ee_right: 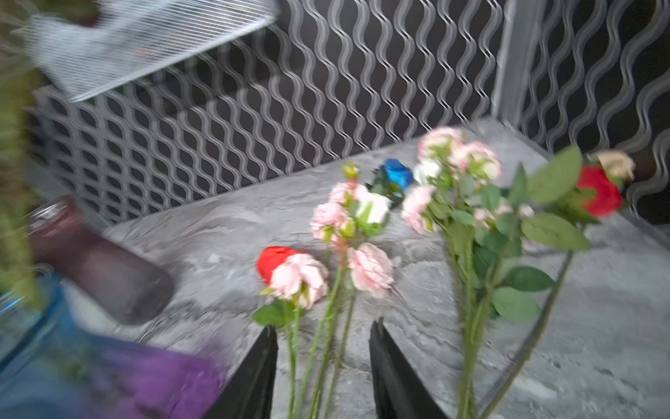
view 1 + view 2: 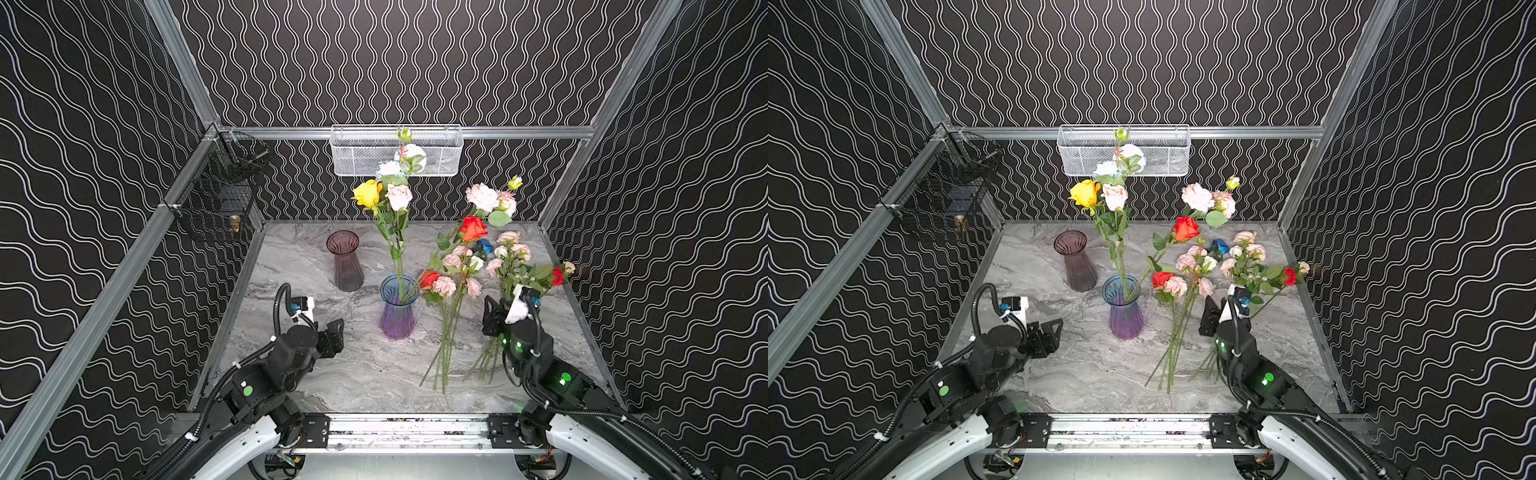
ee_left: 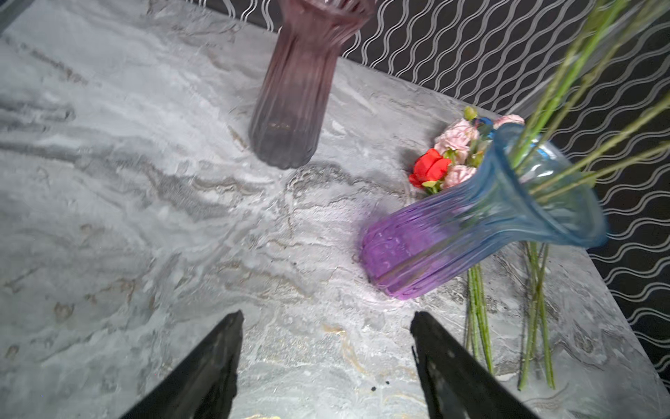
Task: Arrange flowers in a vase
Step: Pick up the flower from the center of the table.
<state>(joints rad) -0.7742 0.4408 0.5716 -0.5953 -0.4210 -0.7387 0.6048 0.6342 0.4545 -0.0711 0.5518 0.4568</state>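
Observation:
A blue-to-purple glass vase (image 2: pixel 398 307) (image 2: pixel 1123 309) (image 3: pixel 453 235) stands mid-table. It holds several flowers, among them a yellow rose (image 2: pixel 367 193), a pink rose (image 2: pixel 399 196) and a red rose (image 2: pixel 472 228) leaning right. More flowers lie on the table to its right: a pink spray with a red rose (image 2: pixel 446 284) (image 1: pixel 301 275), and a leafy bunch (image 2: pixel 515 262) (image 1: pixel 482 217) further right. My right gripper (image 2: pixel 490 305) (image 1: pixel 322 326) is open; in the right wrist view the pink spray's stems run between its fingers (image 1: pixel 261 362). My left gripper (image 2: pixel 336 328) (image 3: pixel 326 315) is open and empty, left of the vase.
An empty brownish-pink vase (image 2: pixel 345 262) (image 3: pixel 297 90) stands behind and left of the blue one. A white mesh basket (image 2: pixel 397 151) hangs on the back wall and a black wire basket (image 2: pixel 220 195) on the left wall. Walls close in the marble table (image 2: pixel 299 374).

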